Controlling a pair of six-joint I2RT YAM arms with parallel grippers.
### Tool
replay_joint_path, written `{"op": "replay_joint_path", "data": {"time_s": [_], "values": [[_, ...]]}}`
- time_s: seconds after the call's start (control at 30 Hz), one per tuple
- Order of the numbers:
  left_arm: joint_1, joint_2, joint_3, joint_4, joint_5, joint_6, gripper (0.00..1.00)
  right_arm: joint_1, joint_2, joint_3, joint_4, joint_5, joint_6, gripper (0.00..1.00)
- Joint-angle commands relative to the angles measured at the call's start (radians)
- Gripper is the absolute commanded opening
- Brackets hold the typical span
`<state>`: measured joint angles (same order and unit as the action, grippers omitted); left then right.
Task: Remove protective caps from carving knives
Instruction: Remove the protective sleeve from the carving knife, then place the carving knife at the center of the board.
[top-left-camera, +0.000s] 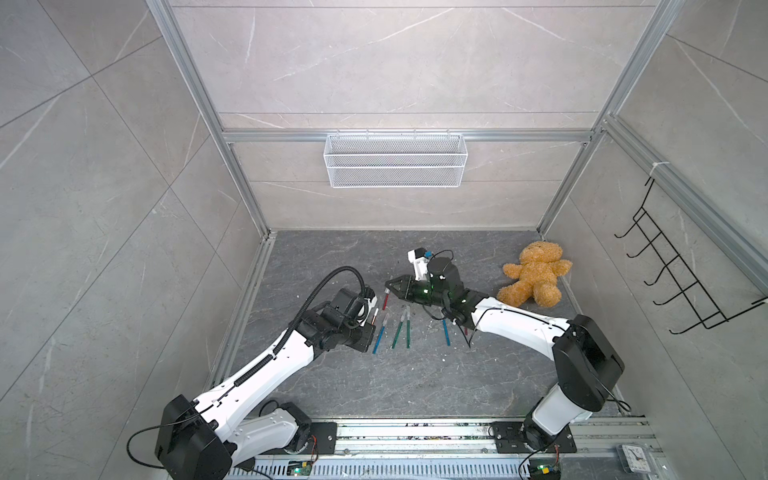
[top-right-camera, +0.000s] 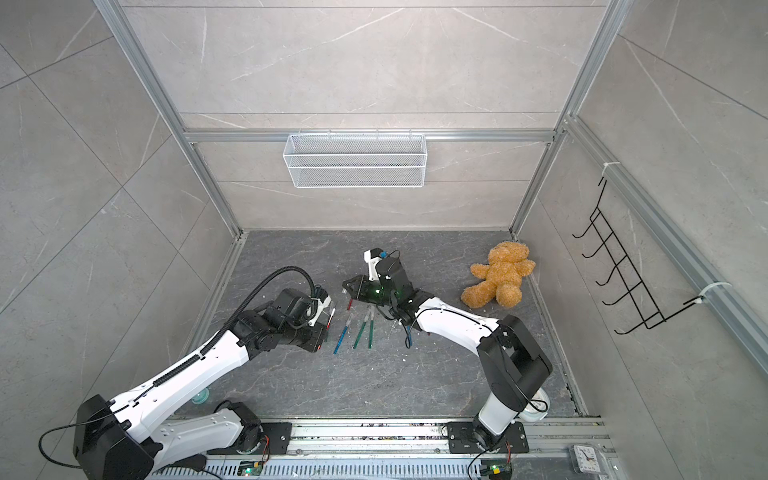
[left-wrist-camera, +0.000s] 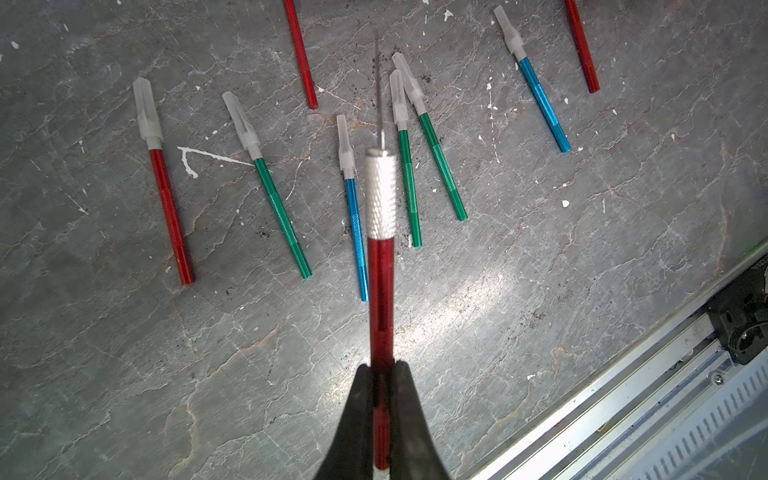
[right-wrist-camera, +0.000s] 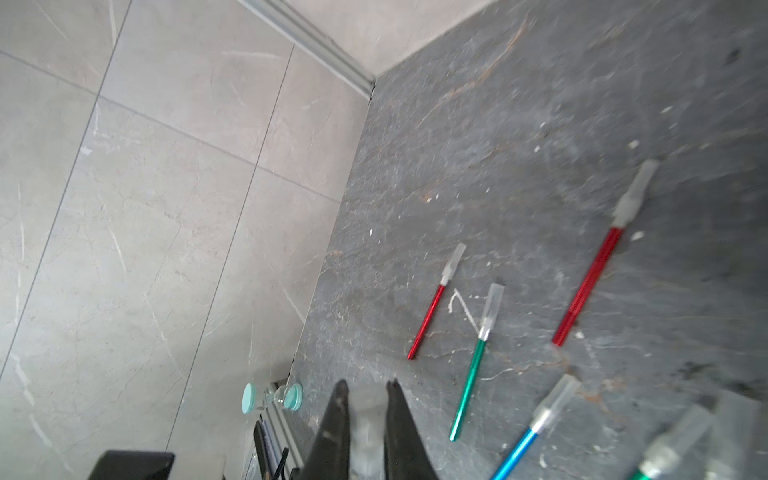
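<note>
Gripping the red knife (left-wrist-camera: 380, 291) by its handle spares the left hand (left-wrist-camera: 383, 365) its blade (left-wrist-camera: 379, 95); the right hand (right-wrist-camera: 367, 384) pinches the cap (right-wrist-camera: 368, 419).

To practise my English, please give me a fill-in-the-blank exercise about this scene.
1. The left gripper holds a knife with a ____ handle.
2. The right gripper pinches a clear plastic ____.
3. The table holds exactly ____ blue knives.
Missing words: red, cap, two.
</note>
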<state>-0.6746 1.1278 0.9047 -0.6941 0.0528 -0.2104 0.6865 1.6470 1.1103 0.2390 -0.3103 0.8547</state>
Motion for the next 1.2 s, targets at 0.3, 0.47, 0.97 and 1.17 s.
{"op": "replay_joint_path", "data": {"time_s": [0.3,0.47,0.97,1.17], "values": [[0.058,0.012,0.054,-0.032,-0.34,-0.107,0.0,-0.046,-0.185,0.05,-0.291,0.096,-0.193,0.0],[0.234,0.127,0.141,-0.096,-0.342,-0.15,0.0,-0.045,-0.219,0.012,-0.38,0.129,-0.263,0.0],[0.418,0.671,0.549,-0.183,-0.405,-0.081,0.0,-0.035,-0.242,-0.025,-0.462,0.17,-0.378,0.0],[0.471,0.8,0.635,-0.153,-0.328,-0.024,0.0,-0.033,-0.251,-0.046,-0.455,0.186,-0.39,0.0]]}}
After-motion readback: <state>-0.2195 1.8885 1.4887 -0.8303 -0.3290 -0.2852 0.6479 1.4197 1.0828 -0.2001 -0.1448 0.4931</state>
